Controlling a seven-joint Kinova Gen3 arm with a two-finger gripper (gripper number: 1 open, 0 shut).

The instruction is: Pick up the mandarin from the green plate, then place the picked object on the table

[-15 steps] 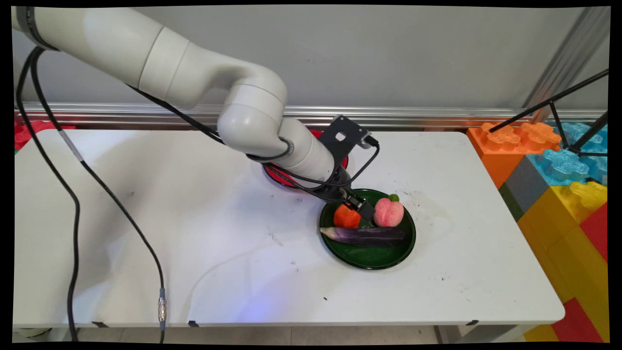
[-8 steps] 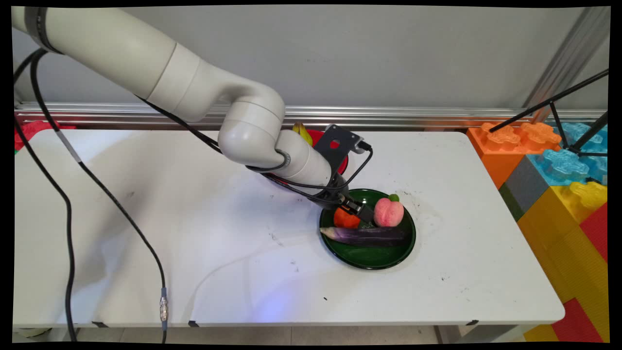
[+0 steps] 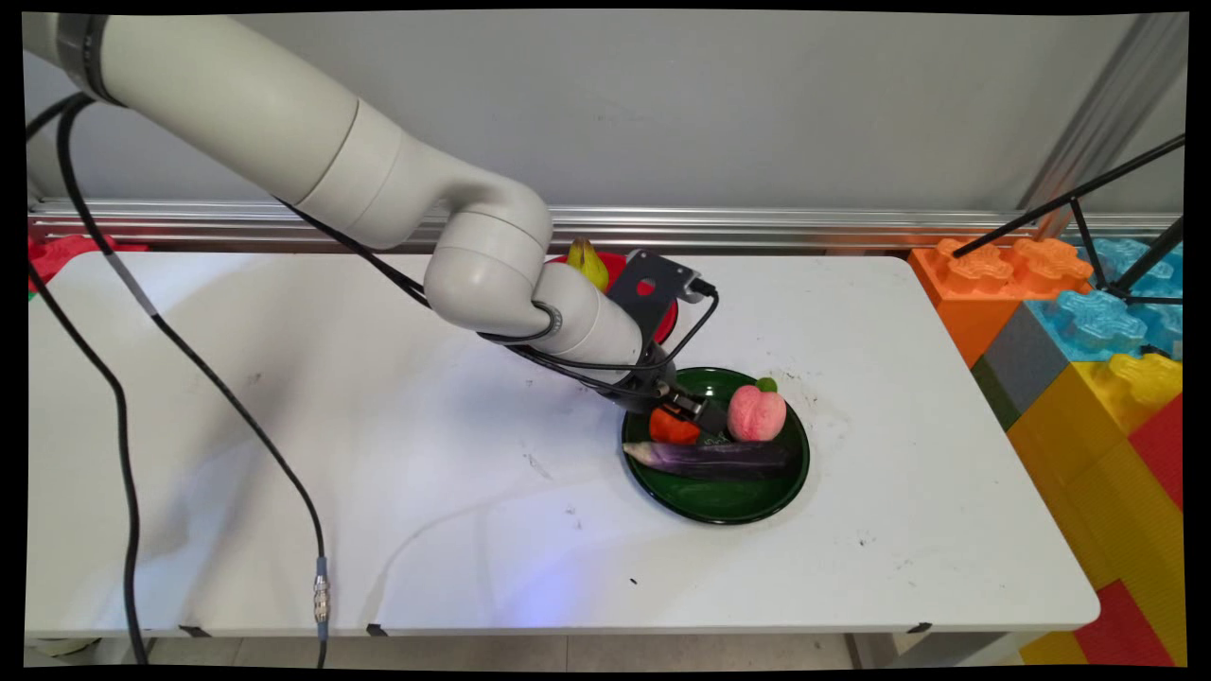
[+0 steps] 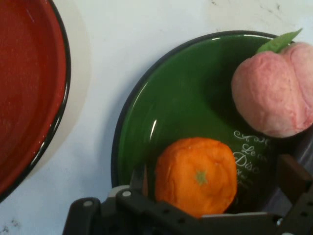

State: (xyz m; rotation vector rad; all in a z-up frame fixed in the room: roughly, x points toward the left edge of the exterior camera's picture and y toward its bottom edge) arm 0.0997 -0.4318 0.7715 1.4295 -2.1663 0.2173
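My black gripper (image 3: 689, 414) is down in the green plate (image 3: 747, 501), low over an orange (image 3: 672, 427). In the hand view the gripper (image 4: 215, 178) is open. The orange (image 4: 195, 174) sits between the fingers, with the left finger (image 4: 139, 182) at its side and the right finger (image 4: 293, 176) a gap away. A pink peach (image 3: 756, 413) with a green leaf lies just right of the gripper. A purple eggplant (image 3: 710, 458) lies across the plate in front of the orange and the peach. The peach (image 4: 279, 93) and the plate's rim (image 4: 146, 88) also show in the hand view.
A red bowl (image 3: 665, 322) stands behind the plate, partly hidden by the wrist, with a yellow fruit (image 3: 588, 263) in it; its rim (image 4: 54, 117) shows in the hand view. Large coloured toy blocks (image 3: 1088, 322) and a black tripod (image 3: 1116, 208) stand at the table's right end.
The hand has sunk lower over the orange, hiding more of it. The fruits and the plate have not moved.
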